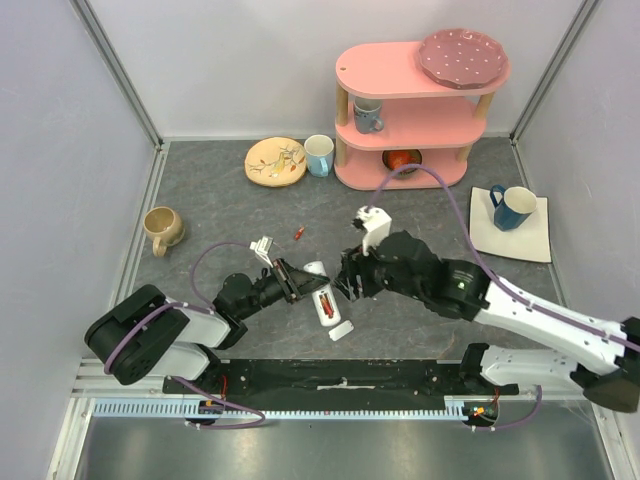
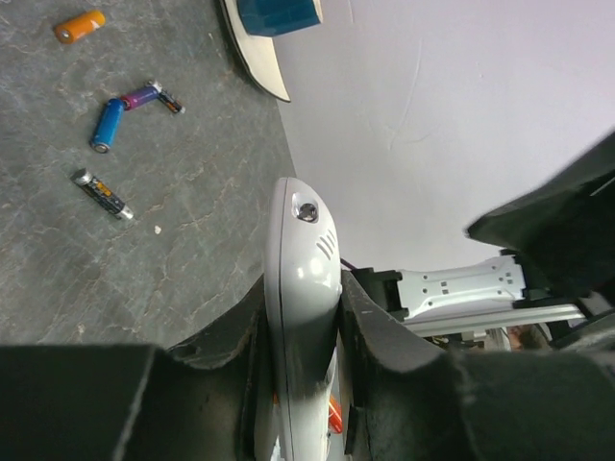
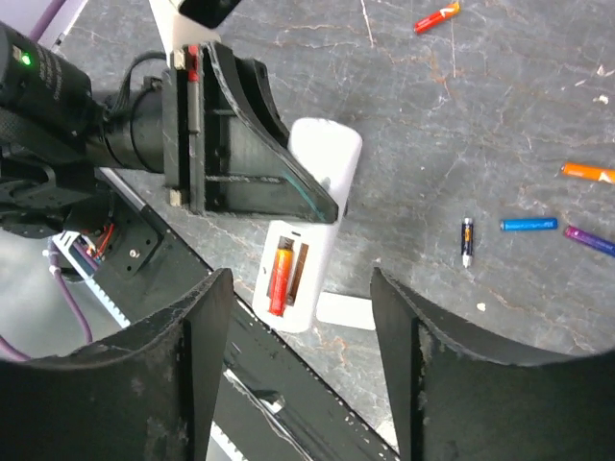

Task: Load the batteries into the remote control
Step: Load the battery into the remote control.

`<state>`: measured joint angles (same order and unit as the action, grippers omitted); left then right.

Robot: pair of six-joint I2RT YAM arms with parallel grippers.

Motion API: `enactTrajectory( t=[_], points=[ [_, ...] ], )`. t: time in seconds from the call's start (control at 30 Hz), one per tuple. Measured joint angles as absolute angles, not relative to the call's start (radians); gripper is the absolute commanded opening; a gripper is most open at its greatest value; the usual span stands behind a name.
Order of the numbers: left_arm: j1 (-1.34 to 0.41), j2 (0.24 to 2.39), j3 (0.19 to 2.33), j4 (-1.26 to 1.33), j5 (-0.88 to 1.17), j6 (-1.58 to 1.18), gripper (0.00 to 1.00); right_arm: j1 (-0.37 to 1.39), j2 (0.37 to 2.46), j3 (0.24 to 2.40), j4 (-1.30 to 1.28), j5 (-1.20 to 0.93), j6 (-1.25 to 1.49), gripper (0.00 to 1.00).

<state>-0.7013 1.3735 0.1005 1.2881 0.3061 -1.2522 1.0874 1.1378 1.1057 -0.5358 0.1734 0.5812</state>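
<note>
My left hand (image 1: 292, 281) clamps the slim white plastic remote control (image 3: 327, 163), a red-orange cylindrical battery (image 3: 279, 277) seated inside, while my right hand (image 1: 349, 278) hovers spread open above.

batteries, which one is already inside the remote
The red-and-orange battery sits in the remote control's open compartment; the blue one, the dark one and the rest lie loose on the table.
</note>
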Motion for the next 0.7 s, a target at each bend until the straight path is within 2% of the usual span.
enactTrajectory(
  t=[0.1, 0.3, 0.5, 0.7],
  points=[
    [-0.699, 1.374, 0.112, 1.288, 0.336, -1.264, 0.02, 1.047, 1.019, 0.956, -0.445, 0.120, 0.589, 0.78],
    [-0.696, 1.370, 0.147, 1.289, 0.387, -1.290, 0.02, 1.018, 0.991, 0.799, -0.286, -0.021, 0.596, 0.86],
    [-0.696, 1.366, 0.171, 1.289, 0.404, -1.315, 0.02, 0.994, 0.922, 0.688, -0.182, -0.115, 0.620, 0.86],
    [-0.696, 1.366, 0.193, 1.290, 0.405, -1.334, 0.02, 0.962, 0.881, 0.629, -0.106, -0.173, 0.636, 0.83]
  ],
)
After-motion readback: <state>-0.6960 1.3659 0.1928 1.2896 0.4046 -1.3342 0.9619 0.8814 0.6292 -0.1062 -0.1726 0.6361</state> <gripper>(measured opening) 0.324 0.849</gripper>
